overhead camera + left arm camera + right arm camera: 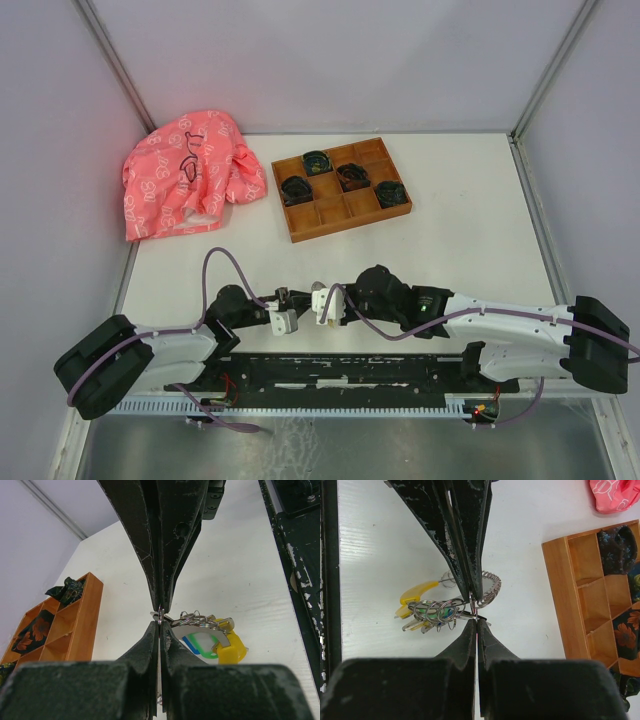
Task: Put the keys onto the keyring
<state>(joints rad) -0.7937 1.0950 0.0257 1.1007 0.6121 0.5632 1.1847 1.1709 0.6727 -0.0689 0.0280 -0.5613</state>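
Note:
My left gripper (160, 619) is shut on a thin metal loop of the keyring (197, 620), held well above the table. The green tag (202, 644) and yellow tag (231, 649) hang beside it, and a blue edge (187, 641) that may be the blue key's head peeks from under the green tag. My right gripper (474, 614) is shut on the same bunch of rings (435, 609), with the yellow tag (417, 591) to its left. In the top view both grippers (290, 300) (316, 298) meet tip to tip and hide the bunch. I cannot make out the black key.
A metal coil (491, 587) hangs by the right fingers. The wooden tray (342, 188) with dark coiled bundles stands behind, and it also shows at the right of the right wrist view (565, 590). A pink cloth (185, 180) lies at the back left. A black rail (340, 375) runs along the near edge.

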